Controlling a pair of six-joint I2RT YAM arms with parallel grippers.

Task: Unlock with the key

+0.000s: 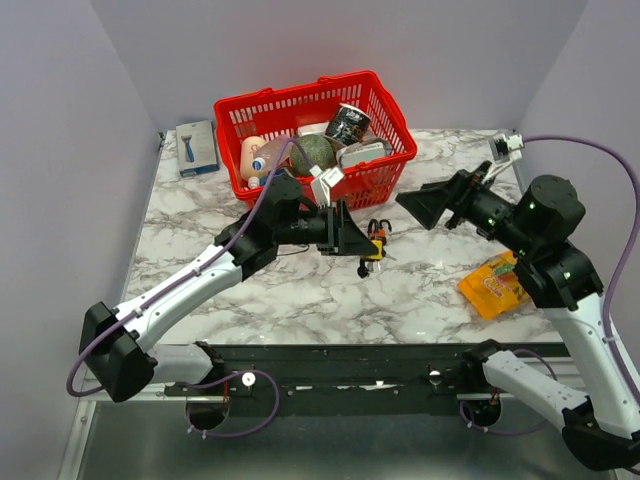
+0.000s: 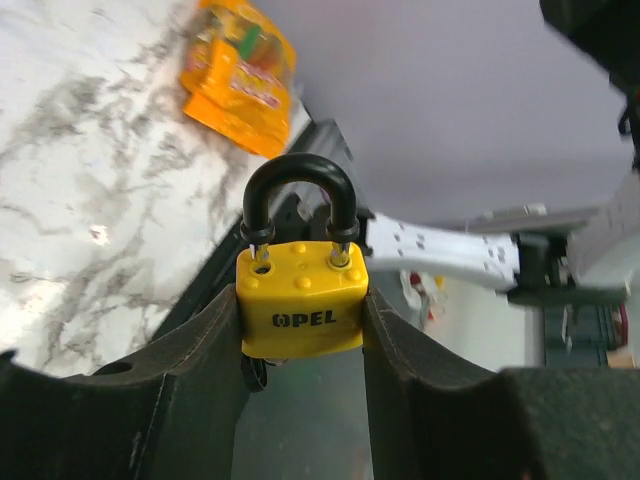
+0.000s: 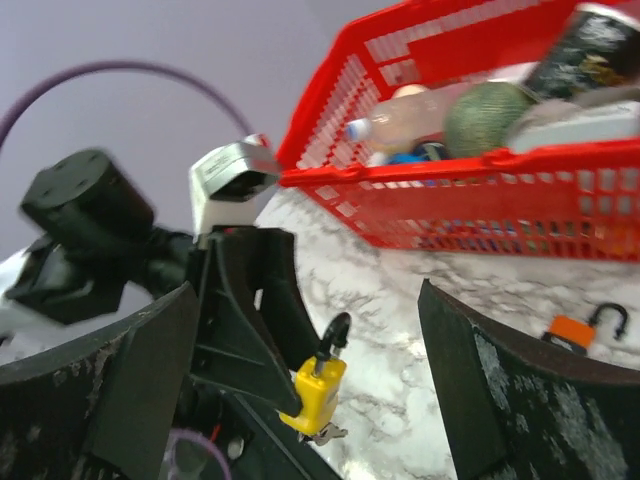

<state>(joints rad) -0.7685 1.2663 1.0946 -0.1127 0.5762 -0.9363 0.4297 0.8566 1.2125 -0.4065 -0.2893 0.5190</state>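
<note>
A yellow padlock (image 2: 300,285) with a black shackle (image 2: 298,185) is clamped by its sides in my left gripper (image 2: 302,335), held above the table middle (image 1: 370,262). One shackle leg looks lifted clear of its hole. The key (image 3: 327,433) sticks out of the padlock's underside (image 3: 318,392). My right gripper (image 1: 418,208) stands open a short way to the right of the padlock, pointing at it, with nothing between its fingers (image 3: 130,380).
A red basket (image 1: 392,160) with a can, bottle and other items stands at the back. Another small orange padlock (image 1: 377,233) lies on the marble below it. An orange packet (image 1: 492,285) lies at the right, and a blue-and-white box (image 1: 196,148) at the back left.
</note>
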